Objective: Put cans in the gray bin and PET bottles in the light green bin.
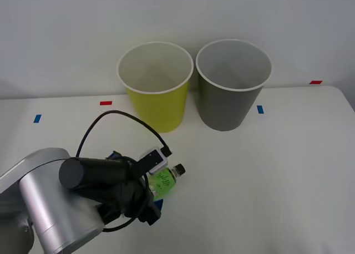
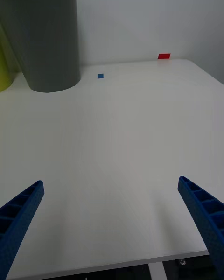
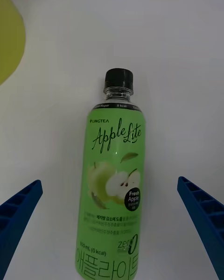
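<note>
The PET bottle (image 1: 165,181) lies on its side on the white table, black cap pointing toward the bins. It has a bright green label (image 3: 114,177). My left gripper (image 3: 109,182) hovers open over it, one blue finger (image 3: 18,210) on each side and neither touching it. In the front view the left arm covers the bottle's lower part. The light green bin (image 1: 158,101) and the gray bin (image 1: 227,107) stand upright side by side at the back. My right gripper (image 2: 110,182) hangs open over bare table, with the gray bin (image 2: 46,37) beyond it. Cans are out of view.
Small red tape marks (image 1: 105,103) and blue tape marks (image 1: 259,108) lie flat on the table around the bins. A black cable (image 1: 111,118) loops up from my left wrist. The table's edge (image 2: 116,257) lies close under the right gripper.
</note>
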Tool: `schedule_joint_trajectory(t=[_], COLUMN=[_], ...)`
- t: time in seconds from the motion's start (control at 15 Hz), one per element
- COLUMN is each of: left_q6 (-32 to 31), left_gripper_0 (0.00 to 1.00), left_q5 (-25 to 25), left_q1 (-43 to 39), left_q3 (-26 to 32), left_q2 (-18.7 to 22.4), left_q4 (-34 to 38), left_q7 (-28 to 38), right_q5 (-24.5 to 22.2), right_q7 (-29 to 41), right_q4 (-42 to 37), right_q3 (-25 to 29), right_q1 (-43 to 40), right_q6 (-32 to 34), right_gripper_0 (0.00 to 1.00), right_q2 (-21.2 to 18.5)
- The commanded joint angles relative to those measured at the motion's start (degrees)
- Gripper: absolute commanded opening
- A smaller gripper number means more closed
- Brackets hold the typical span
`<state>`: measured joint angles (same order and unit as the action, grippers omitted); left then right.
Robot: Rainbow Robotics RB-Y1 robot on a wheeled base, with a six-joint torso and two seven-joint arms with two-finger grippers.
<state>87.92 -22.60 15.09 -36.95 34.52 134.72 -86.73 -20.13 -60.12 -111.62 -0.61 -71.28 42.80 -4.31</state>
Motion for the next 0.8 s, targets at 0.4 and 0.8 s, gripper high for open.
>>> schedule_joint_trajectory(t=[0.4,0.8], left_q6=[7.7,10.51], left_gripper_0=[1.0,1.0], left_q5=[0.45,1.59], left_q1=[6.09,10.31], left_q3=[-0.49,-0.49], left_q2=[-9.2,-15.62], left_q4=[-9.56,-19.67], left_q7=[-1.25,-2.57], right_q5=[0.0,0.0], right_q7=[0.0,0.0], right_q4=[0.0,0.0], right_q3=[0.0,0.0], right_q1=[0.0,0.0], right_q6=[0.0,0.0], right_gripper_0=[1.0,1.0], right_q2=[0.0,0.0])
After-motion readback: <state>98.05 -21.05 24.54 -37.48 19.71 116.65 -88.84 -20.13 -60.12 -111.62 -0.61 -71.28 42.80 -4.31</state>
